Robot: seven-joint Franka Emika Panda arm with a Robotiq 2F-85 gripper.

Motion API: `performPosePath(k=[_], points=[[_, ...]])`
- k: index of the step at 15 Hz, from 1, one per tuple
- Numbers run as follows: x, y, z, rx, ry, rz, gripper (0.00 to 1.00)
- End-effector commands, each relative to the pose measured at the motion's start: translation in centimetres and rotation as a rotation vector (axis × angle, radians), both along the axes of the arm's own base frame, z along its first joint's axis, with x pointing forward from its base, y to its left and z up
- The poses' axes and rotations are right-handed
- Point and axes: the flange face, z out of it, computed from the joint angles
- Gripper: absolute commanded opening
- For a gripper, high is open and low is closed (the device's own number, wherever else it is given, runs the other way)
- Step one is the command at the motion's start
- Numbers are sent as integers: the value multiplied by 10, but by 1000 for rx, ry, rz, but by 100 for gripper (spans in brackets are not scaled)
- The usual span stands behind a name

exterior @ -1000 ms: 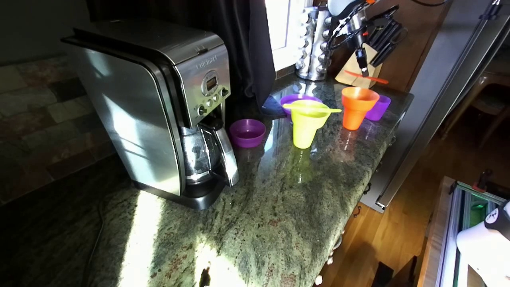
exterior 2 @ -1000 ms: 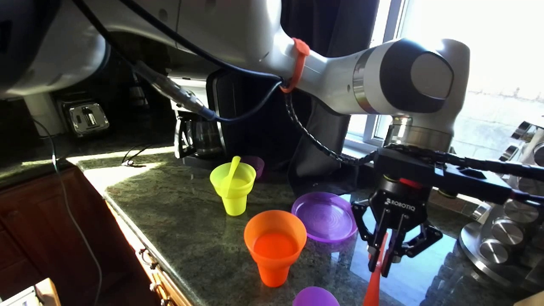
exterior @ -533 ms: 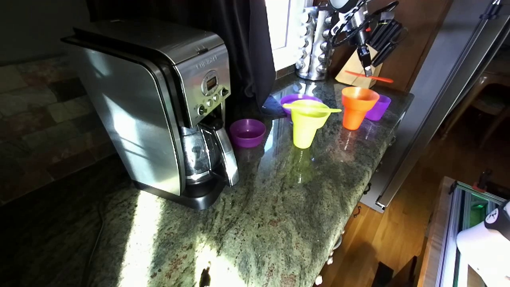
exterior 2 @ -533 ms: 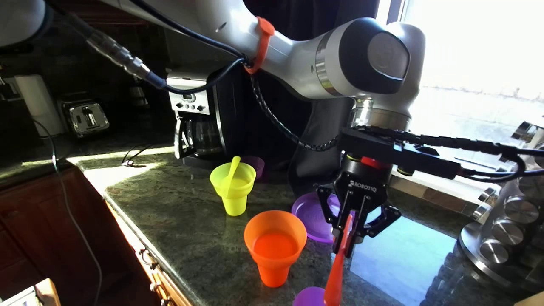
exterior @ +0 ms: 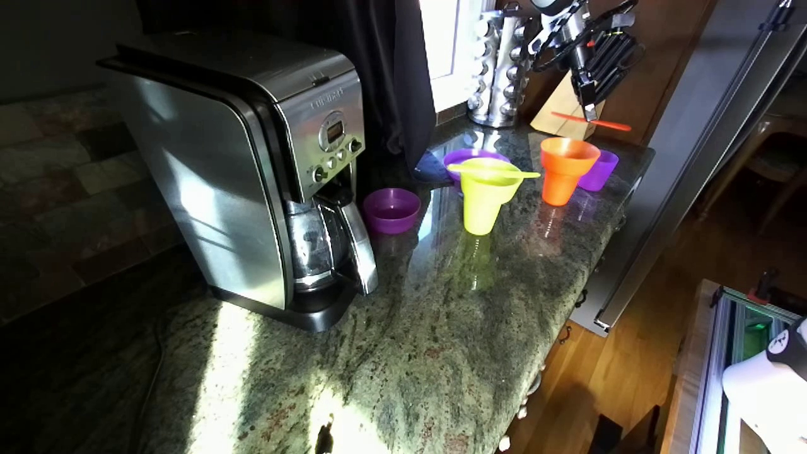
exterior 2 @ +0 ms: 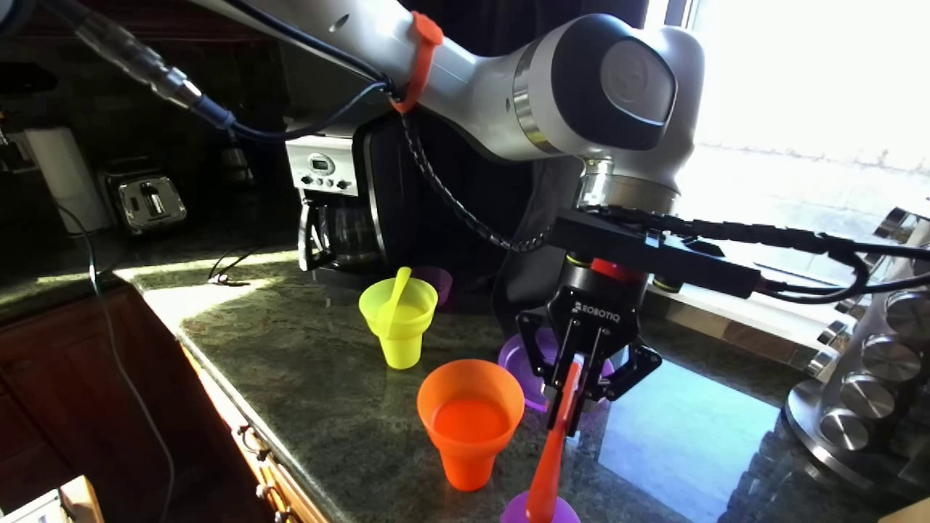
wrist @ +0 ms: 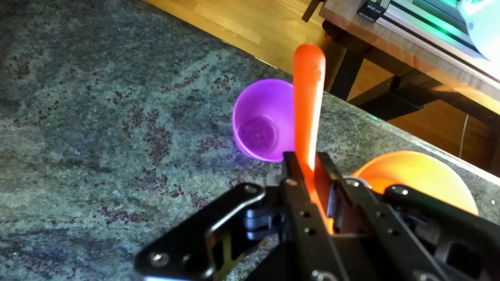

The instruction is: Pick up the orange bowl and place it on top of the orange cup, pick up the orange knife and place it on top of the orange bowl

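Both ext. views face counter [exterior: 410, 359] from opp. ends, sharing orange cup [exterior 2: 467, 468]; wrist view close, facing down.

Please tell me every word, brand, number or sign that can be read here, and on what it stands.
"ROBOTIQ": on the gripper.
"CUISINART": on the coffee maker, slightly blurred.
Too small or blurred to read: the coffee maker's display, the print on the black block, the emblem on the white casing.

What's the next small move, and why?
Probably ease the end effector sideways toward the orange bowl before lowering: in the wrist view the orange knife it grips hangs beside the bowl, not over it, and the bowl already sits on the orange cup.
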Motion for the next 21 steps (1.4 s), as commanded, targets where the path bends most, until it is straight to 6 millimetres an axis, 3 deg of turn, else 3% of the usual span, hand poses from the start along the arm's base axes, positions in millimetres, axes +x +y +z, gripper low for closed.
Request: performPosePath(k=[1,9,16,21], points=[[-6,13,3,-13,-11,53,4],[-20,46,10,-77,32,90,4],[-43,54,16,-101,70,96,4],[-48,63,13,-77,78,108,4]])
